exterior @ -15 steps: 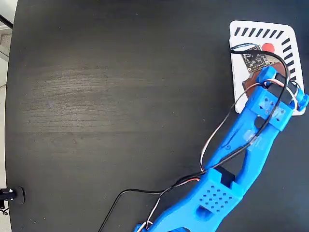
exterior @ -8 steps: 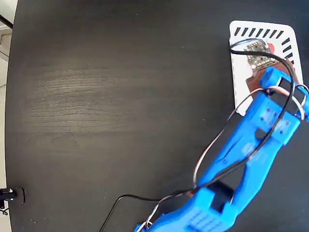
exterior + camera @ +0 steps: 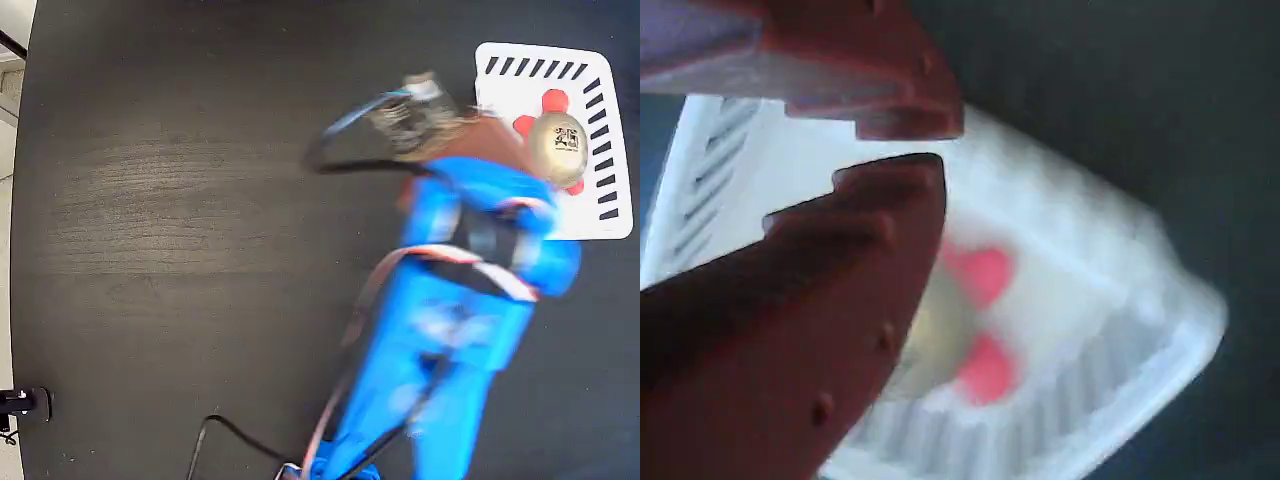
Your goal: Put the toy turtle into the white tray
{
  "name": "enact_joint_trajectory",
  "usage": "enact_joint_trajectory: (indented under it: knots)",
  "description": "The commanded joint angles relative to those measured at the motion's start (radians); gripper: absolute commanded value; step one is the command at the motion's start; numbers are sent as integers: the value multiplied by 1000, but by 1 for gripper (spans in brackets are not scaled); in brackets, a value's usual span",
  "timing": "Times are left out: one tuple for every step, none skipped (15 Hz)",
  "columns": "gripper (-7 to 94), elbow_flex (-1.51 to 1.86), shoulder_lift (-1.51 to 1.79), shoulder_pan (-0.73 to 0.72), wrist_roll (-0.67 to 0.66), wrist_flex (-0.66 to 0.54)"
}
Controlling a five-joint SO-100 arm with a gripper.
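The toy turtle (image 3: 557, 141) lies in the white tray (image 3: 500, 92) at the top right of the fixed view, its gold shell up and its red feet showing around it. My blue arm is motion-blurred, and its gripper (image 3: 492, 135) hangs at the tray's left edge, just left of the turtle and apart from it. In the wrist view the red-brown gripper (image 3: 900, 148) has its jaws nearly together with only a thin gap and nothing between them. Behind the lower finger, the turtle (image 3: 940, 330) shows blurred inside the tray (image 3: 1180, 330).
The black table (image 3: 200, 200) spreads left of the tray. Black and red cables (image 3: 350, 150) loop off the arm toward the table's middle. The table's edge runs down the far left of the fixed view.
The arm has swung left and back off the tray, uncovering the turtle, which now lies free in the tray. The wrist board moved from over the tray to left of it.
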Motion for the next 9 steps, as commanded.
enact_joint_trajectory:
  knots:
    - [-3, 225, 255, -110, -104, -204]
    - [-3, 356, 319, -178, -195, -282]
    - [-2, 494, 380, -238, -258, -380]
    - [-2, 624, 437, -287, -293, -469]
    - [-2, 747, 500, -330, -311, -543]
    - [-2, 861, 565, -368, -314, -598]
    - [-2, 965, 632, -396, -314, -649]
    - [-2, 1060, 703, -416, -316, -681]
    - [-2, 1137, 775, -426, -316, -686]
